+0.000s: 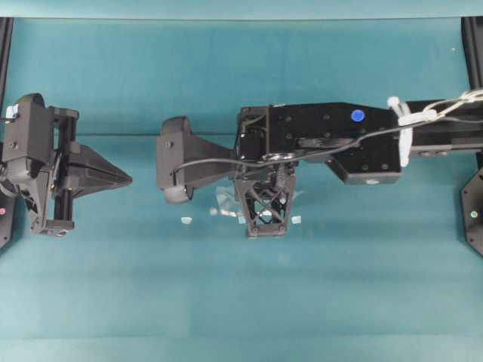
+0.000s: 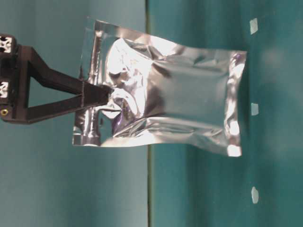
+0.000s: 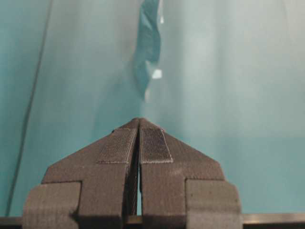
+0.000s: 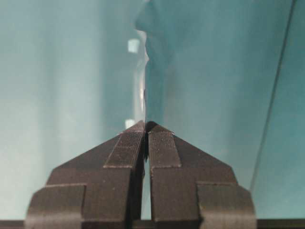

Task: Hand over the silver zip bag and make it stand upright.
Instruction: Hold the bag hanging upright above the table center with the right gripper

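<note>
Here my right gripper (image 2: 110, 91) pinches the silver zip bag (image 2: 165, 106) near its zip end, base seemingly just above the table (image 1: 226, 302); my left gripper (image 1: 128, 179) waits shut, apart.

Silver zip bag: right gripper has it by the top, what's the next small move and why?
Probably keep the right gripper shut and lower the bag a little to set its base on the table before letting go. The table-level view, which is turned sideways, shows the silver zip bag pinched at its zip end with its bottom seal at or near the table; contact is not certain. The left gripper is shut and apart, so it is no support.
</note>
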{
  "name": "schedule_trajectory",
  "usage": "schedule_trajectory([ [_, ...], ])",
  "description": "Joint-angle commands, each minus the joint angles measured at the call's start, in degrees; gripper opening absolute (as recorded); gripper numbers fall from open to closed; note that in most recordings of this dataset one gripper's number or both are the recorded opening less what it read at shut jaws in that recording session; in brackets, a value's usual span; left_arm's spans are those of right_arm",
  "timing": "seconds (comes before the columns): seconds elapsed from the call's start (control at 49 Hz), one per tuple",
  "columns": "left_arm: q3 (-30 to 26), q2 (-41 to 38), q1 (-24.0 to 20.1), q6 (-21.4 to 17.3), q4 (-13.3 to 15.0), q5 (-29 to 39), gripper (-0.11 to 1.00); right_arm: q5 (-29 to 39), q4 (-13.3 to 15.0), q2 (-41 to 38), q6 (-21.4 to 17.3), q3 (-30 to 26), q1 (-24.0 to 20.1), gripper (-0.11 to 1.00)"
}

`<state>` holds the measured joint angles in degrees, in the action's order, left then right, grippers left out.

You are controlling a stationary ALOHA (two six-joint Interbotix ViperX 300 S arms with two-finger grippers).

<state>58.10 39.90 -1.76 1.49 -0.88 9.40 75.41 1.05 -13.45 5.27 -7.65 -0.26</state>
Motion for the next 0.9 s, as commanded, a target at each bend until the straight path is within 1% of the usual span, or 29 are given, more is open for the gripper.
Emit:
schedule_trajectory([
  [0.0,-0.62,0.18,-0.09,0.00,-0.18,-0.53,-0.06,0.00,0.18,0.53,1.14,-1.05,-0.35,0.08],
  [0.143,-0.53,0.18,-0.09,0.35,-0.18,-2.81,-0.06,-0.44,0.18,0.09,1.32,-1.05,-0.35,0.08],
  [0.408,0.62,0.09,-0.09,3.25,-0.18,-3.69,-0.06,-1.32,0.44,-0.79,1.67,-1.93,-0.18,0.08],
  [0.612,0.79,0.09,-0.09,3.52,-0.18,-3.69,-0.06,-1.67,0.44,-2.02,1.85,-3.52,-0.18,0.08],
  [0.877,0.79,-0.09,-0.09,4.04,-0.18,-4.39,-0.03,-1.76,0.44,-2.55,1.76,-3.52,-0.18,0.07],
])
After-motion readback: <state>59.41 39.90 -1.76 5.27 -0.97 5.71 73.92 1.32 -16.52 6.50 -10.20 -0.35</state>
